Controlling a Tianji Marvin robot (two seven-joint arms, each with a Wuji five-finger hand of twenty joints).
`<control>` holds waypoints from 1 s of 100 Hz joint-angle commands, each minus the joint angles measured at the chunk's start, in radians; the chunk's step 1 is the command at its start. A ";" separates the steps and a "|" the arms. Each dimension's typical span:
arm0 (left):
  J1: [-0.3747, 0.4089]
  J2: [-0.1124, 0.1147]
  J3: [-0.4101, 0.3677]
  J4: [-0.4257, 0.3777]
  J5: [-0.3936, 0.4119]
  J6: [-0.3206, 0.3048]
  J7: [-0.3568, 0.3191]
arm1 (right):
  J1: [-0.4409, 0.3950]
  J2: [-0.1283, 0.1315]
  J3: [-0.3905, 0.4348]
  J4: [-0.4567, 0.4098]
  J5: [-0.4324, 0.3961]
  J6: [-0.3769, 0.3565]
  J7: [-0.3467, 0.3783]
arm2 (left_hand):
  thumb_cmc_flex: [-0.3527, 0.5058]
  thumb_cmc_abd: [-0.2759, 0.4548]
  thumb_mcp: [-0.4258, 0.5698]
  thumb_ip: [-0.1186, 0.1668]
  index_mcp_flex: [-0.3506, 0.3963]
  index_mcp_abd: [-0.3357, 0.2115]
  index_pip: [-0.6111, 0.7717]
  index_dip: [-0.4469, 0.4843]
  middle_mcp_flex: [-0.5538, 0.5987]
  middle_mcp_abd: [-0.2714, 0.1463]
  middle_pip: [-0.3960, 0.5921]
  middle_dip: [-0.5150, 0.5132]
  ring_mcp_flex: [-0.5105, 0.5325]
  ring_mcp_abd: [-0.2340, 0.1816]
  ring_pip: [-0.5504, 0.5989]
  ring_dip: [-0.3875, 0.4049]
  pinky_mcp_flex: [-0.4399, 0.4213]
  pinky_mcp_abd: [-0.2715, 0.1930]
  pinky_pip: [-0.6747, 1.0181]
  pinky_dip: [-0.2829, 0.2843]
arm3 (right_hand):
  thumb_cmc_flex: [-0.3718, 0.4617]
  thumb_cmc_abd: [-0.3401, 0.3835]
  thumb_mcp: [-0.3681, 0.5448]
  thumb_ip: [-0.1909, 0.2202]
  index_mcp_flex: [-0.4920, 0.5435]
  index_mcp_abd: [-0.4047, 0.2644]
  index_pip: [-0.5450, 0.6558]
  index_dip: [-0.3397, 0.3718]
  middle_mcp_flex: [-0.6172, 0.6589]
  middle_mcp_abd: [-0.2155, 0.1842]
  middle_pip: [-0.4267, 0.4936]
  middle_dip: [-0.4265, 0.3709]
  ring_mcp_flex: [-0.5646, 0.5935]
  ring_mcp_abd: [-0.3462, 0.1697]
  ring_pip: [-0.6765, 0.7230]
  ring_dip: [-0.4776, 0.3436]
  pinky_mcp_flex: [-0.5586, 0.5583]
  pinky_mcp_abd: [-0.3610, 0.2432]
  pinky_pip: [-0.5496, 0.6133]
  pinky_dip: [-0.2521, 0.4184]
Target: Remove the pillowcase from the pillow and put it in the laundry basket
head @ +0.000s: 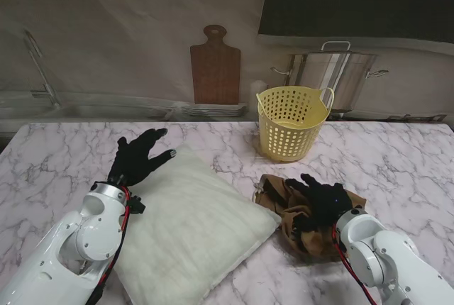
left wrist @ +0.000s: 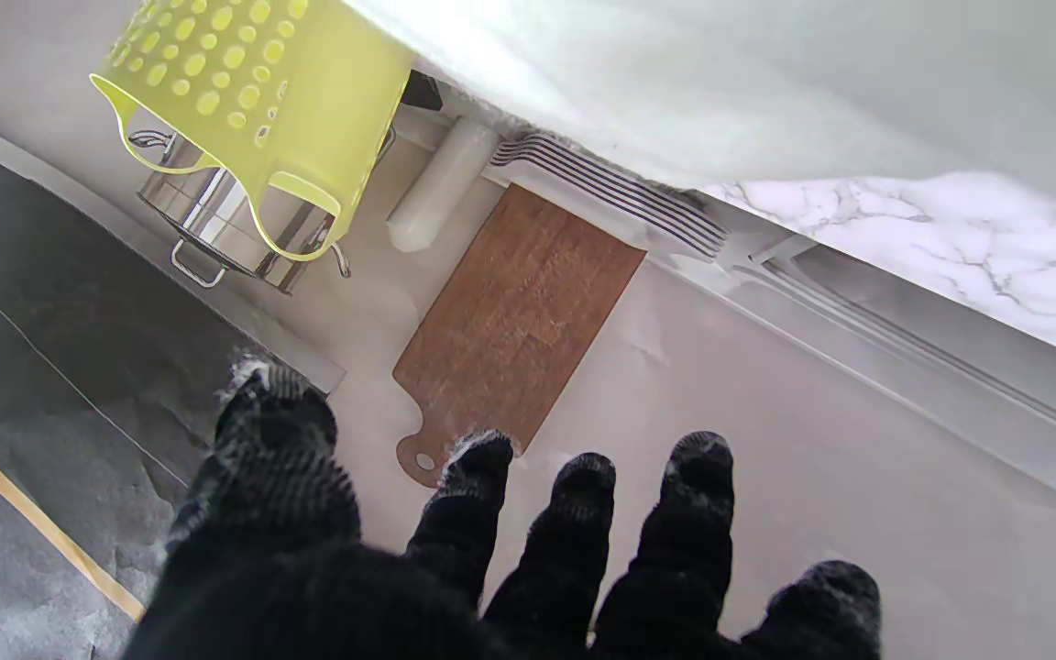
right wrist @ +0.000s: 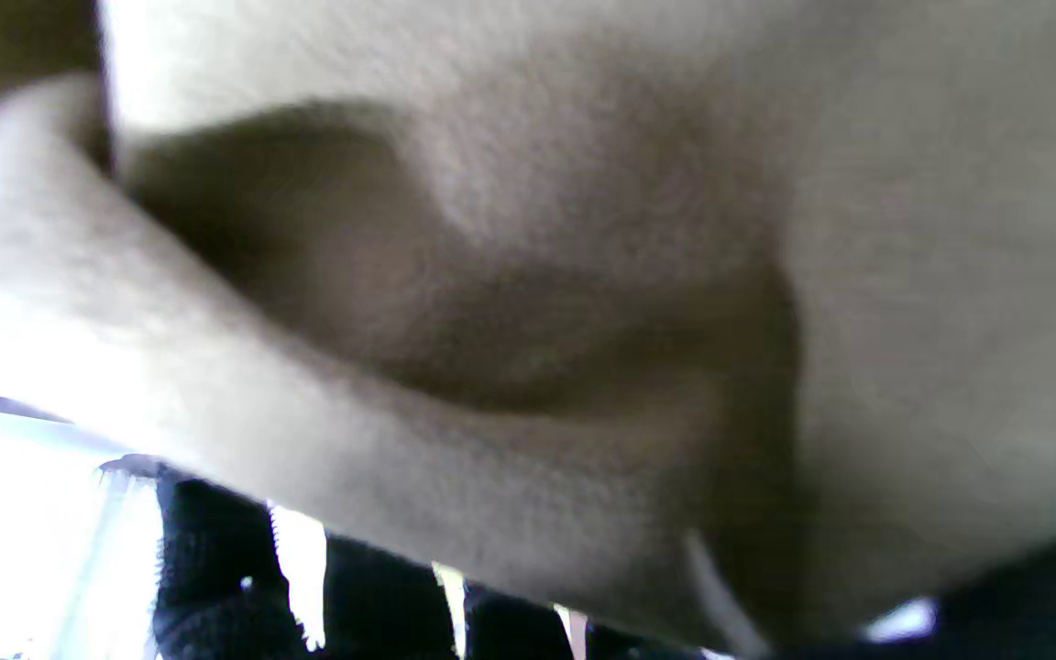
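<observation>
Fingers point(head: 310, 186) of the right hand point(head: 323, 202) are dug into the crumpled brown pillowcase point(head: 284, 202); from the stand view they appear spread over the cloth, and the right wrist view, filled with blurred tan folds pressed against the lens, fits that reading. The pillowcase is already off the pillow point(head: 191, 227) and lies bunched on the marble bench point(head: 397, 163), just beside the pillow's right corner and nearer to the robot than the laundry basket point(head: 292, 124).

Taking the basket as the landmark: the bundle sits on its near side, a little to its right, so the carry runs away from the robot and slightly leftward, with bare bench between the two. The right hand is clearly the nearer one for this. The cloth has no clear long axis now; it is a loose heap, and trailing ends could drag or catch on the basket's rim.

Left of the basket, the bare white pillow lies on a diagonal, its far corner pointing toward the bench's back edge. The left hand point(head: 138, 156) hovers at the pillow's far left edge with fingers spread and holding nothing; its wrist view shows them apart in open air.

Behind the basket stand a steel pot point(head: 333, 74) and a wooden cutting board point(head: 215, 67), so overshoot room is limited.
</observation>
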 commanded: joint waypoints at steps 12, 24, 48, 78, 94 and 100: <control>-0.002 -0.002 0.010 0.006 -0.004 0.003 -0.016 | 0.042 0.001 -0.036 0.053 0.020 -0.009 0.024 | 0.011 0.034 -0.013 0.006 -0.028 0.005 -0.018 0.008 -0.043 -0.005 -0.014 0.003 -0.021 -0.020 -0.012 0.010 -0.014 0.019 0.536 -0.002 | 0.266 -0.118 0.015 0.042 -0.024 -0.068 0.198 0.223 0.075 0.001 0.277 0.121 0.284 -0.100 0.182 0.175 0.261 -0.124 0.189 0.099; -0.003 -0.003 0.014 0.009 -0.011 0.006 -0.014 | 0.066 0.002 -0.065 0.081 0.037 -0.012 0.023 | 0.013 0.036 -0.012 0.006 -0.028 0.007 -0.018 0.008 -0.043 -0.004 -0.014 0.003 -0.021 -0.020 -0.012 0.011 -0.007 0.020 0.527 -0.002 | 0.331 -0.094 0.209 0.028 0.071 -0.165 0.345 0.231 0.158 -0.035 0.413 0.184 0.440 -0.183 0.313 0.296 0.412 -0.287 0.304 0.157; -0.005 -0.005 0.021 0.013 -0.017 0.006 -0.008 | 0.092 -0.004 -0.096 0.123 0.085 -0.013 -0.033 | 0.012 0.037 -0.012 0.006 -0.028 0.006 -0.018 0.008 -0.044 -0.005 -0.013 0.002 -0.021 -0.020 -0.012 0.011 0.000 0.020 0.507 0.003 | 0.509 -0.046 0.363 -0.096 0.428 -0.248 0.722 0.236 0.635 -0.103 0.545 0.492 0.734 -0.359 0.680 0.496 0.693 -0.539 0.562 0.273; -0.004 -0.007 0.024 0.012 -0.022 0.014 -0.003 | 0.038 -0.020 -0.017 0.056 0.115 0.014 -0.093 | 0.014 0.040 -0.012 0.006 -0.027 0.006 -0.017 0.008 -0.042 -0.005 -0.013 0.003 -0.021 -0.020 -0.012 0.011 0.008 0.021 0.485 0.012 | 0.549 -0.012 0.432 -0.109 0.703 -0.235 0.956 0.130 0.793 -0.061 0.676 0.669 0.745 -0.416 0.917 0.531 0.784 -0.598 0.644 0.313; -0.010 -0.008 0.030 0.016 -0.025 0.015 -0.004 | 0.000 -0.031 0.060 -0.018 0.100 0.017 -0.142 | 0.014 0.042 -0.012 0.006 -0.028 0.006 -0.017 0.008 -0.041 -0.004 -0.013 0.003 -0.021 -0.019 -0.012 0.011 0.010 0.020 0.479 0.019 | 0.551 0.002 0.438 -0.113 0.708 -0.233 0.962 0.163 0.781 -0.053 0.688 0.697 0.745 -0.424 0.924 0.527 0.784 -0.600 0.645 0.312; -0.010 -0.007 0.030 0.016 -0.027 0.014 -0.006 | -0.005 -0.033 0.082 -0.046 0.080 0.017 -0.156 | 0.013 0.043 -0.012 0.006 -0.027 0.006 -0.017 0.008 -0.041 -0.004 -0.013 0.003 -0.020 -0.018 -0.011 0.012 0.011 0.020 0.477 0.021 | 0.551 0.004 0.440 -0.113 0.708 -0.232 0.963 0.167 0.780 -0.052 0.690 0.700 0.746 -0.424 0.925 0.527 0.784 -0.600 0.645 0.312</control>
